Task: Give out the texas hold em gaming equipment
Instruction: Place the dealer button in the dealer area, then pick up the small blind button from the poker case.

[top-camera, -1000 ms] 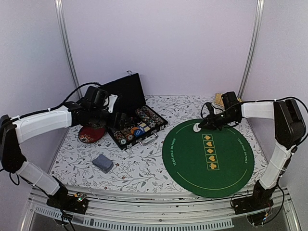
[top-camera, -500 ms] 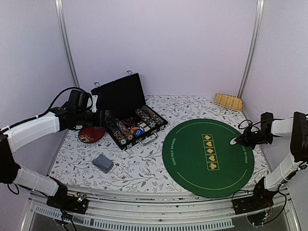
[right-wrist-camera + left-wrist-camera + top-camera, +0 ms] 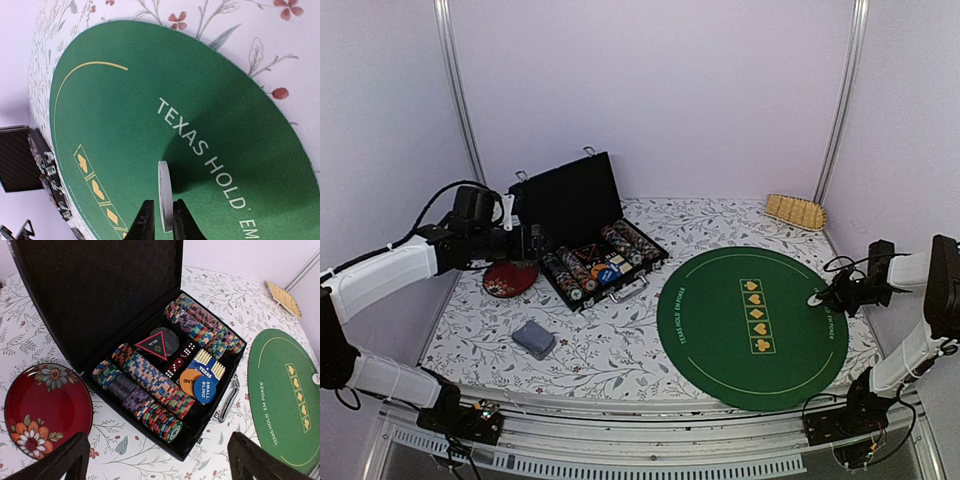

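— What changed?
— My right gripper (image 3: 162, 220) swung the white button disc (image 3: 165, 192) from the green mat's (image 3: 720, 340) eleven o'clock to its three o'clock rim. The disc stands edgewise between my fingertips; whether pinched or freed, I cannot tell. Placement looks near.
— Left?
— Left gripper (image 3: 159, 460) gapes wide above the case (image 3: 100, 300).

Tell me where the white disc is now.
In the top view the white disc is at the right edge of the green mat, standing on edge between the fingers of the right gripper, beside the mat's lettering.
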